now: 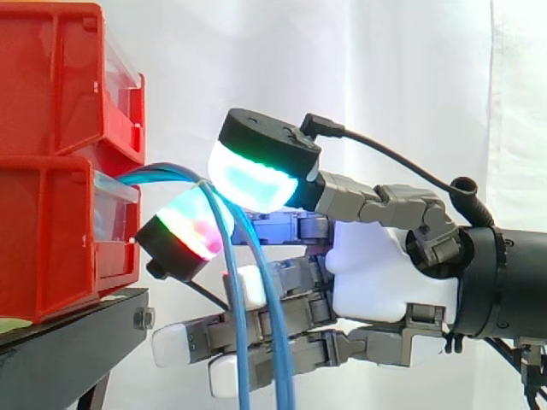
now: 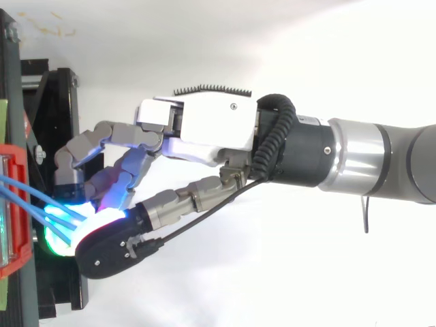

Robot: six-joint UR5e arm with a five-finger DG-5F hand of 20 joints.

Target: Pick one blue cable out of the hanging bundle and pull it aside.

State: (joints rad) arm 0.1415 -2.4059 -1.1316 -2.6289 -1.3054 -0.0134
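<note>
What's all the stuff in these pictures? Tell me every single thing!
red bins: two, red, stacked at the left on the stand.
stand: one, black, under the bins.
blue cables: several, blue, coming out from the bins and hanging down.
curtain: one, white, behind everything.
arm: one, grey and black, reaching in from the right.
hand: one, white and grey, its glowing pads pinching the blue cables close to the bins.
</note>
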